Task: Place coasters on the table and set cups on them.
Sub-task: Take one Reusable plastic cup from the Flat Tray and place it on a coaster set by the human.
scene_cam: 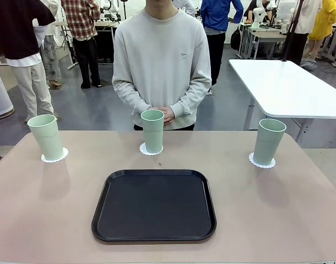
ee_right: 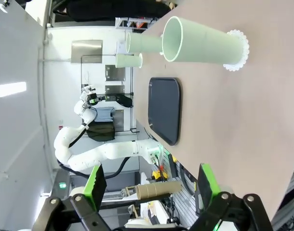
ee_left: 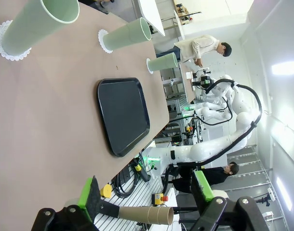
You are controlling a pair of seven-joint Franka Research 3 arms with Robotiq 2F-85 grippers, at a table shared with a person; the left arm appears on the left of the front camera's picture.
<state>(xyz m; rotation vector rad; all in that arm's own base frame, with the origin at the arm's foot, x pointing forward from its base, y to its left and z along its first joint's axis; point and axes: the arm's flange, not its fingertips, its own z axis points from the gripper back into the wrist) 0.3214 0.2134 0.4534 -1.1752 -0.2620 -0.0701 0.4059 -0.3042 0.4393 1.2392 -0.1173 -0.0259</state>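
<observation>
Beige table [scene_cam: 41,203] is filling the foreground, with a busy lab floor behind it.

Left gripper [ee_left: 146,192]: fingers [ee_left: 90,192] are standing spread wide, green pads facing each other, nothing between them. It is hanging off the table's near edge, well apart from every cup.

Right gripper [ee_right: 149,185]: fingers [ee_right: 95,183] are likewise spread wide and are holding nothing. It too is sitting off the table edge, apart from the cups.

Tray [scene_cam: 154,204]: black, rounded corners, lying flat at the near middle of the table, bare.

Cups, all upright, each standing on its own coaster:
- left cup [scene_cam: 46,137] is sitting on the left coaster [scene_cam: 61,157], near the far left corner. In the left wrist view it is the nearest cup, at top left.
- middle cup [scene_cam: 152,131] is sitting on the middle coaster [scene_cam: 142,149], just beyond the tray's far edge. A small dark speck [scene_cam: 159,164] is lying between this coaster and the tray.
- right cup [scene_cam: 268,141] is sitting on the right coaster [scene_cam: 256,163], toward the far right. In the right wrist view it is the nearest cup, lace edge showing around its base.

Person [scene_cam: 161,60] in a pale grey sweatshirt is standing at the far side, hands [scene_cam: 167,114] clasped together just behind the middle cup, touching nothing on the table.

White table [scene_cam: 289,88] is standing behind, to the right.
</observation>
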